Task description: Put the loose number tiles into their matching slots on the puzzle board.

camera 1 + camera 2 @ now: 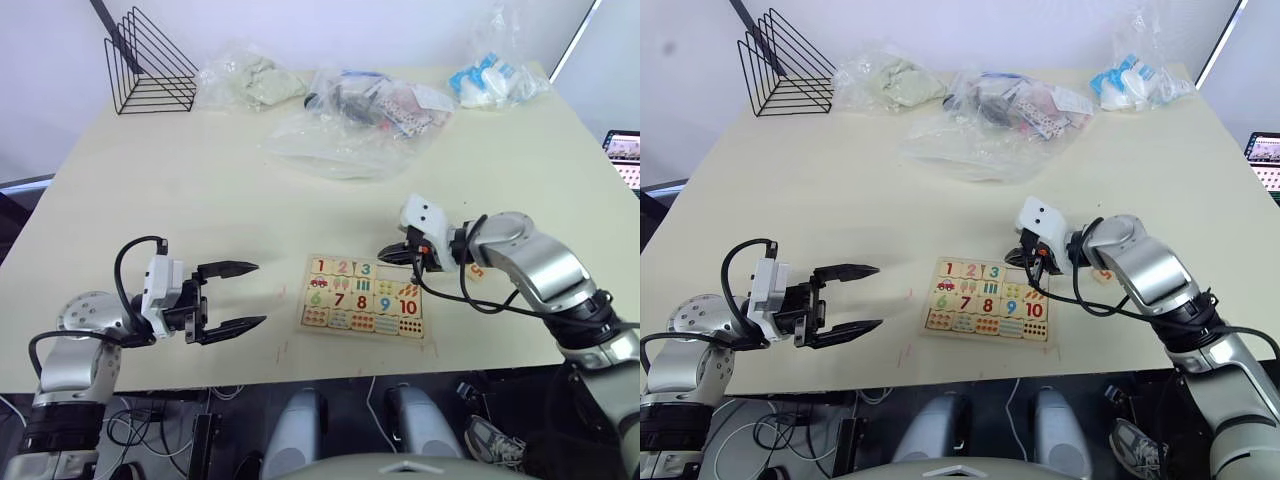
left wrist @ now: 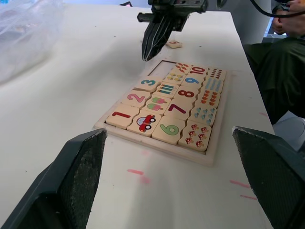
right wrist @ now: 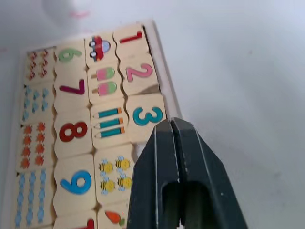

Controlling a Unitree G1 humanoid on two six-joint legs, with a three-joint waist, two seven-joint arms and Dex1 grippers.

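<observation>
The puzzle board [image 2: 152, 144] lies flat near the table's front edge, between my two grippers. Number tiles 1, 2 and 3 [image 3: 147, 116] sit in its far row, the 3 slightly skewed. Beside the 3 the slots [image 2: 163, 67] show bare wood. My right gripper [image 1: 392, 252] is shut with nothing seen between its fingers, its tip just over the board's far edge next to the 3. One loose number tile [image 1: 476, 270] with an orange digit lies on the table to the right of the board, by my right forearm. My left gripper [image 1: 258, 294] hovers open, left of the board.
A black wire rack [image 1: 150, 65] stands at the far left corner. Clear plastic bags [image 1: 360, 115] with contents lie across the back of the table. A person in dark clothing [image 2: 281, 71] sits beyond the table's right side. Red marks [image 2: 136, 171] dot the table by the board.
</observation>
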